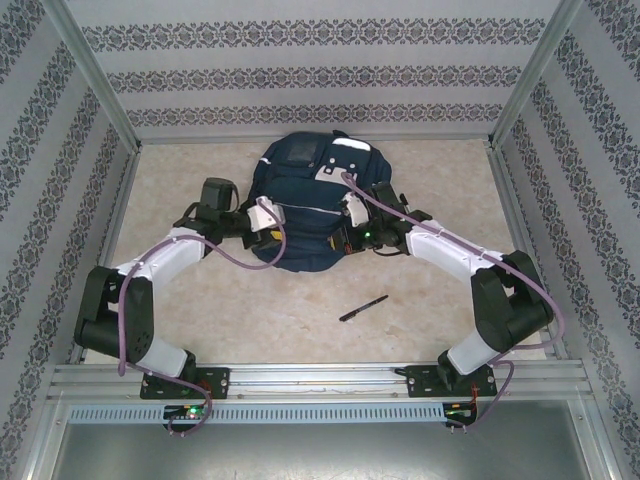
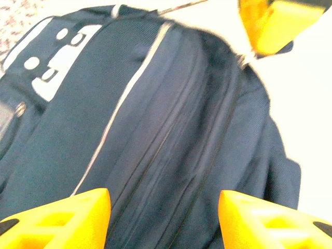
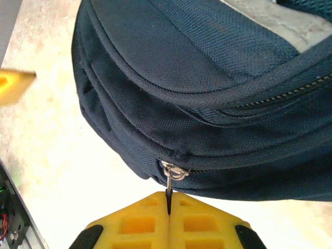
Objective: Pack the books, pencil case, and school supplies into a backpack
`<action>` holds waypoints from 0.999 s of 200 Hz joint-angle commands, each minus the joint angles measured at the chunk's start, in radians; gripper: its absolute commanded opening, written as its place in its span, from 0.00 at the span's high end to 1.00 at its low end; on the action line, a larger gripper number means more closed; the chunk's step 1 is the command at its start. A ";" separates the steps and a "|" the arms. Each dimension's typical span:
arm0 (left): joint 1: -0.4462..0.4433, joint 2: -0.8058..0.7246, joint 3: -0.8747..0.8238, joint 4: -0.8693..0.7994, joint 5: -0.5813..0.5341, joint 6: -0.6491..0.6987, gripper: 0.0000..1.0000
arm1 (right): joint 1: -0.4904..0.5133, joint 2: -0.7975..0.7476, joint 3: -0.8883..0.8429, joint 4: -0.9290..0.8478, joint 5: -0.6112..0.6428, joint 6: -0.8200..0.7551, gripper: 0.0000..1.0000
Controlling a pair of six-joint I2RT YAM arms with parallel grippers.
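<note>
The navy backpack [image 1: 305, 200] with white patches lies at the back middle of the table. My right gripper [image 3: 169, 199] is shut on the zipper pull [image 3: 168, 188] that hangs from the metal slider [image 3: 174, 171] at the backpack's near right edge [image 1: 352, 236]. My left gripper [image 2: 163, 218] stands open over the backpack's near left side [image 1: 266, 236], with dark fabric and zip lines [image 2: 171, 155] between its yellow fingers [image 2: 67, 218] and nothing held. One black pen [image 1: 363, 308] lies on the table in front of the backpack. The books and the pencil case are out of view.
Patterned walls with metal frame posts [image 1: 95, 80] close in the table on three sides. The arms' bases sit on the rail [image 1: 320, 380] at the near edge. Bare beige tabletop [image 1: 290, 320] spreads in front of the backpack, around the pen.
</note>
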 commanded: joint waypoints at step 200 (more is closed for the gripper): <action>-0.146 0.050 0.064 -0.192 0.051 0.299 1.00 | -0.230 0.077 0.067 -0.061 0.390 -0.050 1.00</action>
